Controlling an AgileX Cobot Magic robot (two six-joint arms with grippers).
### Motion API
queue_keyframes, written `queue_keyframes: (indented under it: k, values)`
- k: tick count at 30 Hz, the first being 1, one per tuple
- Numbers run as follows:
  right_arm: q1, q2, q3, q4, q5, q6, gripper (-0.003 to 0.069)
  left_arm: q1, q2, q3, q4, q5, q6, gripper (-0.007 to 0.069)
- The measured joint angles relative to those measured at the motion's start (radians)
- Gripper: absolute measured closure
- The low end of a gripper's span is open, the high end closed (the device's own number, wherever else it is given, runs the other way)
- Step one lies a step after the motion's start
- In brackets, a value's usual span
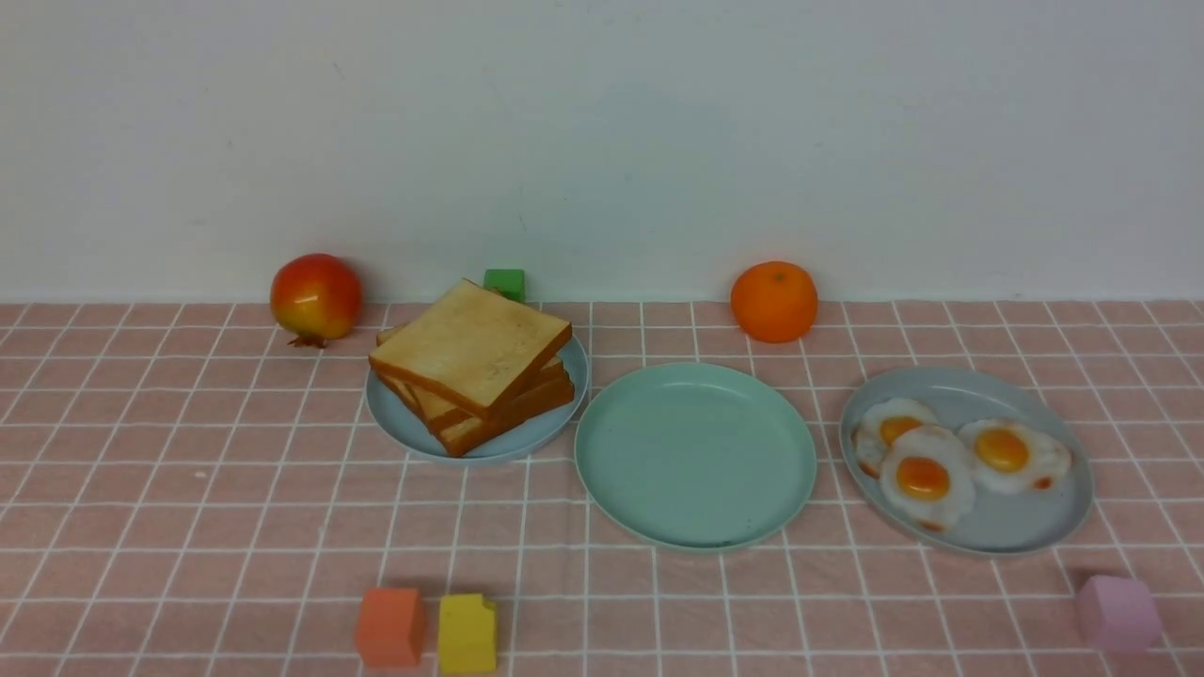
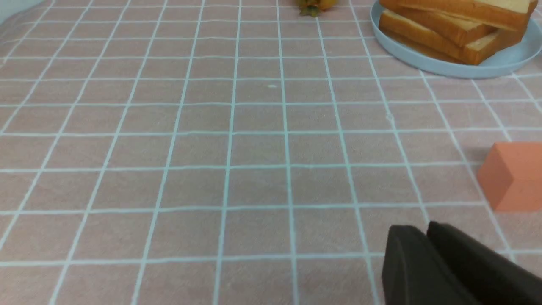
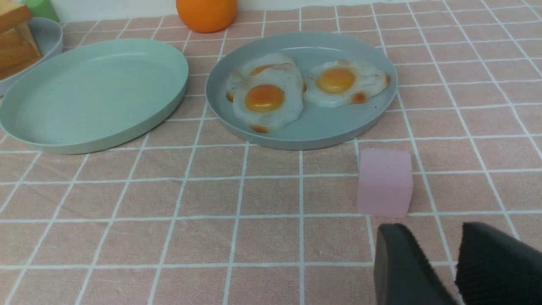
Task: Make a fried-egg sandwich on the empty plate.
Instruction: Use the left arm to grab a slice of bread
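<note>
The left gripper [image 2: 417, 229] has its jaws almost together and holds nothing. The right gripper [image 3: 432, 231] stands with jaws apart, also empty. Ahead of the left gripper, on a blue-grey plate [image 1: 390, 414], lies the stack of toast slices [image 1: 470, 355], so the left arm is the nearer one for the bread. The fried eggs [image 3: 264, 99] lie ahead of the right gripper. The mint-green plate [image 1: 696, 461] sits between the two, bare; a toast slice probably goes there first.
</note>
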Motion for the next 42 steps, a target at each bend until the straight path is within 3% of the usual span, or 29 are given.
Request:
queue_keyframes:
  k: [3,9,11,14,20,26,31,38,42]
  values:
    - [0.000,0.000,0.000,0.000,0.000,0.000,0.0417,0.000,0.000,0.009,-0.071,-0.091,-0.021,0.0524]
    - [0.000,0.000,0.000,-0.001,0.000,0.000,0.0417,0.000,0.000,0.008,-0.373,-0.459,-0.134,0.0518]
    - [0.000,0.000,0.000,-0.001,0.000,0.000,0.0417,0.000,0.000,0.008,-0.421,-0.607,-0.142,0.0516]
    - [0.000,0.000,0.000,-0.001,0.000,0.000,0.0417,0.000,0.000,-0.023,-0.423,-0.655,-0.146,0.0515]
    - [0.000,0.000,0.000,-0.001,0.000,0.000,0.0417,0.000,0.071,-0.370,-0.347,-0.478,-0.148,0.0512]
    - [0.000,0.000,0.000,-0.001,0.000,0.000,0.0417,0.000,0.423,-0.784,-0.319,-0.076,-0.148,0.0509]
    - [0.000,0.000,0.000,-0.001,0.000,-0.001,0.0417,0.000,0.662,-0.879,-0.321,0.095,-0.149,0.0509]
    - [0.000,0.000,0.000,-0.001,0.000,-0.001,0.0417,0.000,0.976,-0.897,-0.483,0.123,-0.172,0.0501]
    - [0.000,0.000,0.000,-0.001,0.000,-0.001,0.0417,0.000,1.241,-0.990,-0.562,0.235,-0.174,0.0493]
